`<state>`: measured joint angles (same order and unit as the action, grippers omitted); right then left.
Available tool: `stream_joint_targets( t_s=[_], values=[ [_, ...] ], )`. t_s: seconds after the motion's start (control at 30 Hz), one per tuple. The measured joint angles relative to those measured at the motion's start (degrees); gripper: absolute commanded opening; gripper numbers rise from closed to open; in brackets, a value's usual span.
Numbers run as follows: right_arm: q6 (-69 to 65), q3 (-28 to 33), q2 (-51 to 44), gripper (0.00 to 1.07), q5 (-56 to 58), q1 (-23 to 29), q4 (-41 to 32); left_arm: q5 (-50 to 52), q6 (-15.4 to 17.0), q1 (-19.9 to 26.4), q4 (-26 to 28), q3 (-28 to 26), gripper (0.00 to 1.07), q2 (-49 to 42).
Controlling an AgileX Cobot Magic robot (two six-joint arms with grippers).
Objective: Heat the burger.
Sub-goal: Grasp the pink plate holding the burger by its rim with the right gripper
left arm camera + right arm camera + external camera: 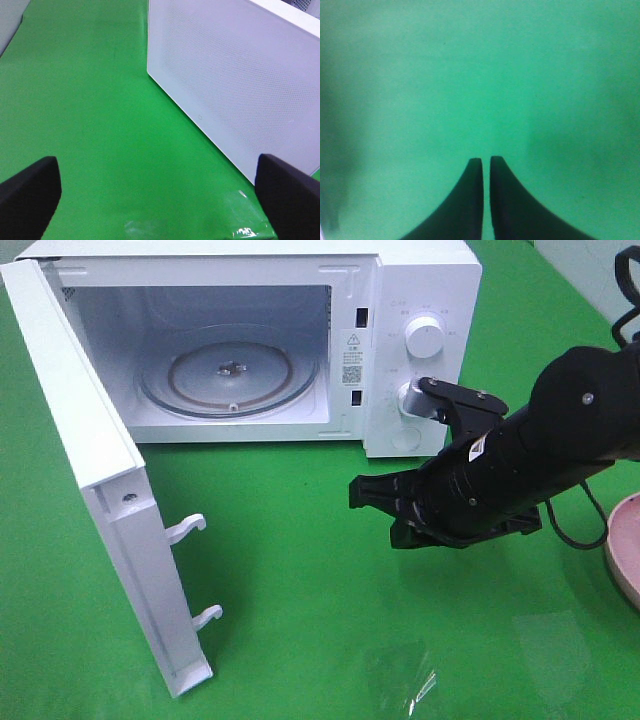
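Observation:
The burger is out of view in all three frames. The white microwave (425,285) stands at the back with its door (80,470) swung wide to the left; the glass turntable (230,372) inside is bare. My right gripper (357,491) hovers over the green cloth in front of the microwave's control panel, pointing left. In the right wrist view the right gripper (486,160) is shut, only a thin slit between its black fingers, with nothing held. My left gripper (157,165) is wide open over green cloth, beside a white dotted panel (235,75) of the microwave.
A pink plate (625,545) lies at the right edge, partly cut off. Two round knobs (425,340) sit on the microwave's front, just behind the right arm. The door's two white latch hooks (190,527) stick out toward the middle. Green cloth (320,640) covers the table.

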<state>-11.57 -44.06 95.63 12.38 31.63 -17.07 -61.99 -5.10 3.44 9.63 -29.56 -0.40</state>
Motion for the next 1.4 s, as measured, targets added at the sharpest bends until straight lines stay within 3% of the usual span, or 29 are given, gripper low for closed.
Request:
stream_joint_targets(
  t_s=[0.3,0.47,0.5,0.53,0.57,0.6,0.63,0.67,0.7,0.73,0.77,0.8,0.83,0.87,1.03,1.23,1.4],
  values=[
    [0.4,-3.6,-3.2,0.1,15.9,0.0,12.0,0.0,0.0,0.0,0.0,0.0,0.98,0.0],
    [1.1,-5.3,-5.8,0.2,24.1,0.0,18.2,0.0,0.0,0.0,0.0,0.0,0.98,0.0],
    [1.5,-5.4,-7.0,0.28,25.7,-0.2,19.7,0.0,0.0,0.0,0.0,0.0,0.98,0.0],
    [1.5,-5.4,-7.0,0.28,25.7,-0.2,19.7,0.0,0.0,0.0,0.0,0.0,0.98,0.0],
    [2.3,-5.4,-8.6,0.4,26.8,-0.7,20.5,0.0,0.0,0.0,0.0,0.0,0.98,0.0],
    [2.3,-5.4,-8.6,0.4,26.8,-0.7,20.5,0.0,0.0,0.0,0.0,0.0,0.98,0.0],
    [3.7,-5.4,-10.1,0.54,27.7,-1.4,20.9,0.0,0.0,0.0,0.0,0.0,0.98,0.0],
    [3.7,-5.4,-10.1,0.54,27.7,-1.4,20.9,0.0,0.0,0.0,0.0,0.0,0.98,0.0],
    [5.2,-5.4,-11.7,0.71,28.6,-2.2,21.8,0.0,0.0,0.0,0.0,0.0,0.98,0.0],
    [5.2,-5.4,-11.7,0.71,28.6,-2.2,21.8,0.0,0.0,0.0,0.0,0.0,0.98,0.0],
    [5.8,-5.5,-13.3,0.87,29.4,-3.1,22.8,0.0,0.0,0.0,0.0,0.0,0.98,0.0],
    [5.8,-5.5,-13.3,0.87,29.4,-3.1,22.8,0.0,0.0,0.0,0.0,0.0,0.98,0.0],
    [6.2,-5.7,-14.6,0.96,30.3,-4.1,23.9,0.0,0.0,0.0,0.0,0.0,0.98,0.0],
    [6.5,-5.8,-15.4,0.99,31.5,-5.1,24.8,0.0,0.0,0.0,0.0,0.0,0.98,0.0],
    [6.8,-5.8,-15.9,1.0,34.8,-7.7,25.5,0.0,0.0,0.0,0.0,0.0,0.98,0.0],
    [6.8,-5.8,-15.9,0.96,38.6,-15.9,27.3,0.0,0.0,0.0,0.0,0.0,0.98,0.0],
    [6.8,-5.8,-15.9,0.95,38.5,-18.4,28.3,0.0,0.0,0.0,0.0,0.0,0.98,0.0]
  ],
)
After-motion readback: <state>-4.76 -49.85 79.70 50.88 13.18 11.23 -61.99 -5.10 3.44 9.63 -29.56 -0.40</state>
